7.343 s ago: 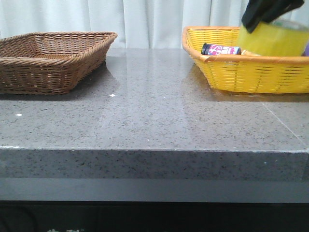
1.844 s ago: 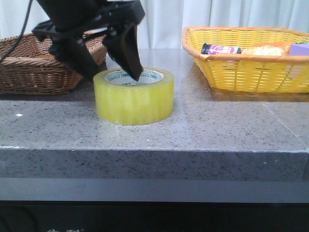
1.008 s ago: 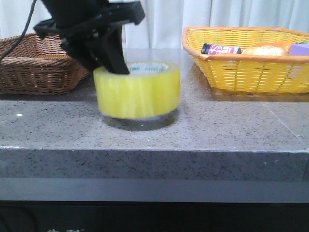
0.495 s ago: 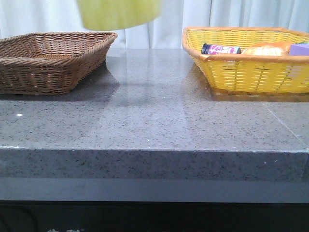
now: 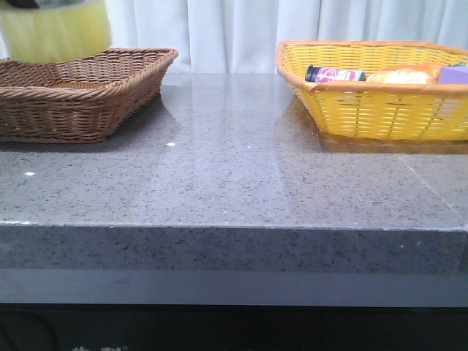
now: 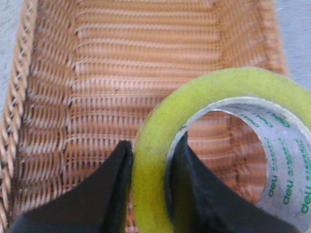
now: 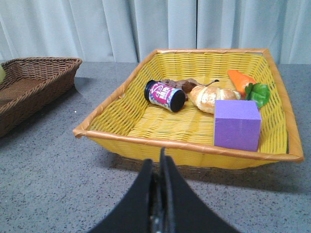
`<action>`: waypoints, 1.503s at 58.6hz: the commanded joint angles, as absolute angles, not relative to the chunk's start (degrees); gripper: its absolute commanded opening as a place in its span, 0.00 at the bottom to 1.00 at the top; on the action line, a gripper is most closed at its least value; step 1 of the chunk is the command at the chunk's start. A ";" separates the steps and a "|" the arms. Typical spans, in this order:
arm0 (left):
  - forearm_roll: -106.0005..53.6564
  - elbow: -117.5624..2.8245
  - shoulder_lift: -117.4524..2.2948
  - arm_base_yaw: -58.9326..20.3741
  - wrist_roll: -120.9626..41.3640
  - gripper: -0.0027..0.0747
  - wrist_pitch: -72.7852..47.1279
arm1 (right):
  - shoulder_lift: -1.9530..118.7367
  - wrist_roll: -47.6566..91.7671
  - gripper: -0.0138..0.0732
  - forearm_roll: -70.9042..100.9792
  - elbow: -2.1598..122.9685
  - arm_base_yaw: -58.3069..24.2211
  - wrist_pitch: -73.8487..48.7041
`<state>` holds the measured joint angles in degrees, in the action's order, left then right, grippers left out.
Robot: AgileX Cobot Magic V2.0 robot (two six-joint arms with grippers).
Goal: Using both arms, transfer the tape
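Qty: 1 tape (image 6: 228, 145), 2 baskets, 2 grippers. Brown wicker basket (image 5: 80, 91) at far-left corner of table (image 5: 234, 183); yellow basket (image 5: 373, 91) at far-right corner, well apart from brown one.

Tape clamped in left gripper (image 6: 150, 194): one finger (image 6: 97, 194) outside the roll wall, the other inside the core; white core w/ green lettering visible. Held in air above brown basket, not touching it; in front view only lower part of roll shows (image 5: 57, 31) at top-left, gripper out of frame except dark fingertips.

Right gripper (image 7: 158, 199) fingers pressed together, nothing between, above table near front rim of yellow basket (image 7: 194, 145).

Yellow basket contents: 1 dark bottle w/ pink label (image 7: 165, 95), 1 purple block (image 7: 236, 124), 1 croissant-like item (image 7: 213, 96), 1 toy carrot (image 7: 245, 83), 1 brown item, prob. food, too small to ID.

Table centre and front edge open between baskets. Surface: grey speckled stone, glossy. White curtain (image 5: 234, 29) behind.
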<state>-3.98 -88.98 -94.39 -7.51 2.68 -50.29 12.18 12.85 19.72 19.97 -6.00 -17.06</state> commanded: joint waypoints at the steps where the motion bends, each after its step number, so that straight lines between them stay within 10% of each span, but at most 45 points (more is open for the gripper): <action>1: -5.13 -91.09 -93.97 -6.47 3.24 0.14 -46.35 | 12.65 13.05 0.02 20.19 21.41 -5.69 -12.33; 12: -4.87 -90.99 -97.88 -6.09 3.24 0.16 -46.45 | 12.65 13.05 0.02 20.19 21.41 -5.69 -12.33; 27: -4.87 -91.00 -97.56 -6.09 3.24 0.54 -46.33 | 12.65 13.05 0.02 20.19 21.41 -5.69 -12.33; 38: -4.87 -91.00 -93.52 -6.09 3.24 0.57 -45.98 | 12.65 13.05 0.02 20.19 21.41 -5.69 -12.44; 62: -4.87 -79.12 -78.28 -6.09 3.24 0.01 -37.15 | 12.65 13.05 0.02 20.19 21.41 -5.69 -12.27; 88: -2.51 -47.65 -47.95 -6.09 3.14 0.01 -20.90 | 12.65 13.05 0.02 20.19 21.41 -5.69 -12.02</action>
